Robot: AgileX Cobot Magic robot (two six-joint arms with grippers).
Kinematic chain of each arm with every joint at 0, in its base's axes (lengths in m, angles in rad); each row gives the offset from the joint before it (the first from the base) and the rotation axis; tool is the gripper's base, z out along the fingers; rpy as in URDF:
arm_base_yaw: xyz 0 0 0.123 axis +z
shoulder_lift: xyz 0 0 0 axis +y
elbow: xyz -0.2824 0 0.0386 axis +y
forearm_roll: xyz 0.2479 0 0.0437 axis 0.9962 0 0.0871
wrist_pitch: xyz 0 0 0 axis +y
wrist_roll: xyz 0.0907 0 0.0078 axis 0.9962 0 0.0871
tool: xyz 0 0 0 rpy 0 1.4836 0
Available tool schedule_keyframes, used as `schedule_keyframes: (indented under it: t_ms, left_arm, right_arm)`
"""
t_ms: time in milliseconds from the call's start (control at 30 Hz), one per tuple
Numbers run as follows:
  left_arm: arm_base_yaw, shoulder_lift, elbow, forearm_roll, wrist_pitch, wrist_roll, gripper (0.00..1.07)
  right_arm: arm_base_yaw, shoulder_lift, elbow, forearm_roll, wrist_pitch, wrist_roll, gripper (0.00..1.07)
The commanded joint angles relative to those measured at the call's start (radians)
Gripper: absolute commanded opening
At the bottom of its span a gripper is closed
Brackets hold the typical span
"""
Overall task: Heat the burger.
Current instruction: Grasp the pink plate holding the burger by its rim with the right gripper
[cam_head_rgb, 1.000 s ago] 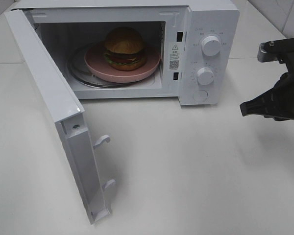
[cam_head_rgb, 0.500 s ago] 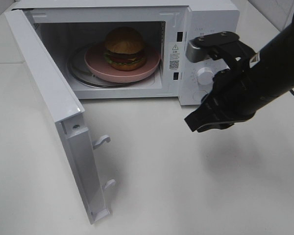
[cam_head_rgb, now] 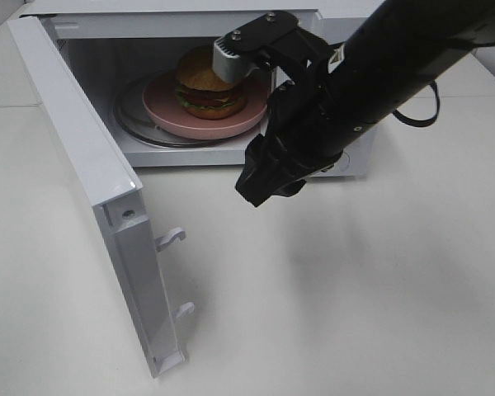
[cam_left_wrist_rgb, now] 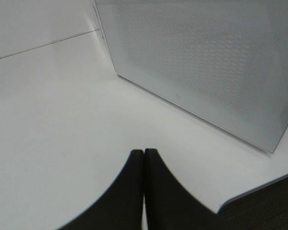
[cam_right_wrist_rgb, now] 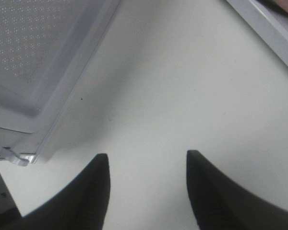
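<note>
"Where was the burger (cam_head_rgb: 208,81)?"

"Inside the microwave (cam_head_rgb: 190,157), on a pink plate (cam_head_rgb: 167,111) that lay on the glass turntable (cam_head_rgb: 130,124)."

"Which way up?"

"Upright. The domed bun was on top and the layers were stacked beneath it, so its axis ran straight up and down. Being round, it faced no side in particular."

"And the door (cam_head_rgb: 74,140)?"

"Wide open, standing out over the counter (cam_head_rgb: 355,313)."

"The claws?"

"The right claw (cam_head_rgb: 260,188) hung above the counter, just in front of the oven's mouth. Its fingers (cam_right_wrist_rgb: 93,191) were spread, with only bare counter between them. I saw the left claw (cam_left_wrist_rgb: 144,152) only through its own camera. Its fingers were pressed together on nothing, high over the counter near the door's perforated panel."
</note>
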Motion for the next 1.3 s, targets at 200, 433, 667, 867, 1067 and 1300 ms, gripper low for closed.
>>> schedule_keyframes:
  t_ms: [200,433,667,867,1067,1300]
  left_arm:
    - [0.005,-0.008,0.002,-0.011,-0.013,0.001,0.0]
    - [0.005,-0.008,0.002,-0.011,-0.013,0.001,0.0]
    - [0.005,-0.008,0.002,-0.011,-0.013,0.001,0.0]
    - [0.005,-0.008,0.002,-0.011,-0.013,0.001,0.0]
    - [0.005,-0.008,0.002,-0.011,-0.013,0.001,0.0]
    - [0.005,-0.008,0.002,-0.011,-0.013,0.001,0.0]
  right_arm:
    - [0.01,0.111,-0.117,-0.006,0.008,-0.228,0.61]
    - [0.01,0.183,-0.193,-0.017,-0.014,-0.322,0.64]
    - [0.01,0.235,-0.248,-0.02,-0.051,-0.401,0.64]
    - [0.023,0.297,-0.305,-0.057,-0.141,-0.41,0.65]
    - [0.083,0.328,-0.313,-0.259,-0.211,-0.396,0.65]
    - [0.114,0.383,-0.323,-0.524,-0.287,-0.245,0.65]
